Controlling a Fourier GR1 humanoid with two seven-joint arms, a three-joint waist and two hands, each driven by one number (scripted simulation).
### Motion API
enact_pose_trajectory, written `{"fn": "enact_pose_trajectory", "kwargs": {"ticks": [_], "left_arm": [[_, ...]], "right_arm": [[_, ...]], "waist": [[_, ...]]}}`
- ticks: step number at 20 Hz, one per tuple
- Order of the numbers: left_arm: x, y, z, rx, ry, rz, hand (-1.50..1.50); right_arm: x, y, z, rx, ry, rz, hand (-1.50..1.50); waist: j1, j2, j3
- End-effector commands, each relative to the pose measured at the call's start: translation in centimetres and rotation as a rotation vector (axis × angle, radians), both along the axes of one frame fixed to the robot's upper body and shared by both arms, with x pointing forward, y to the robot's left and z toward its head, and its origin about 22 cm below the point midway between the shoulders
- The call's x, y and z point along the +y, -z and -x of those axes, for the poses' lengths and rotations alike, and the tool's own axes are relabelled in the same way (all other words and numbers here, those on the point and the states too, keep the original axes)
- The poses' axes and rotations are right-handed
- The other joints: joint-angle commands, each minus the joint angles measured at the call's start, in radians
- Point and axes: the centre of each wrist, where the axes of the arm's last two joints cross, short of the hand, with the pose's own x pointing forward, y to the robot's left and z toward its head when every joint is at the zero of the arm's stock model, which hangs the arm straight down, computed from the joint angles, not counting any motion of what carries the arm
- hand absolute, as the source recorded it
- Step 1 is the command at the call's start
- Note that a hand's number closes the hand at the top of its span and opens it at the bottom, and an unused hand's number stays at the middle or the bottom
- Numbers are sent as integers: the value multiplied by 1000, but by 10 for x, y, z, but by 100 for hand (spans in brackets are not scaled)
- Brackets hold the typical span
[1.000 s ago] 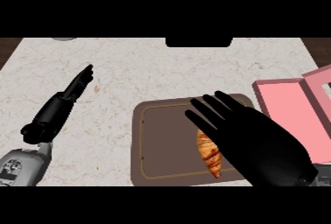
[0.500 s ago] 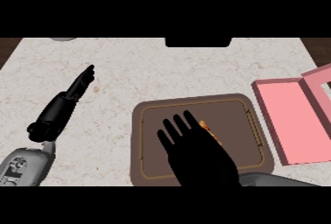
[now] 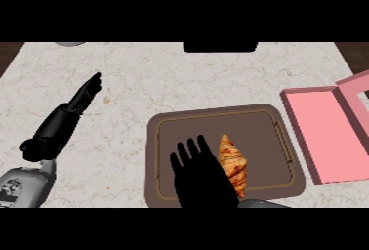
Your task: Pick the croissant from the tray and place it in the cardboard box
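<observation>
Counter (image 3: 158,78): your pale marbled top under the tray (image 3: 162,161).
Croissant (image 3: 233,163): on the tray.
Right hand (image 3: 200,178): spread flat beside the croissant.
Left hand (image 3: 69,114): straight-fingered, left of the tray.
Box (image 3: 320,132): pink, right of the tray.

A single head view looks steeply down on the counter (image 3: 180,78), from the robot's own side, so both forearms enter at the lower edge. It sits close: the tray (image 3: 162,146) fills the lower middle, the box (image 3: 320,136) is cut by the right edge, and the counter's far edge lies along the top. No second view shares the scene.
</observation>
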Motion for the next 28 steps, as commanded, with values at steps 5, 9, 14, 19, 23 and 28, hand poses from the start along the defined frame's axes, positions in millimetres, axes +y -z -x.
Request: {"fn": "enact_pose_trajectory", "kwargs": {"ticks": [5, 9, 14, 19, 23, 28], "left_arm": [[-12, -13, -6, -25, -6, 2, 0], [-5, -1, 9, 4, 15, 0, 0], [0, -3, -2, 3, -2, 6, 0], [-9, -11, -12, 1, 4, 20, 0], [-13, -10, -3, -25, 11, 0, 0], [-6, 5, -8, -4, 5, 6, 0]], "right_arm": [[5, 31, 6, -138, 126, 161, -150], [21, 31, 6, -131, 119, 176, -150], [7, 45, 15, -152, 135, 240, -150], [2, 51, 7, -146, 168, 240, -150], [-20, 55, -15, -137, 144, 229, -150], [-8, 70, -26, -106, 155, 217, -150]], "waist": [[4, 4, 2], [11, 5, 2], [4, 5, 2], [3, 6, 2], [7, 7, 2], [8, 8, 2]]}}
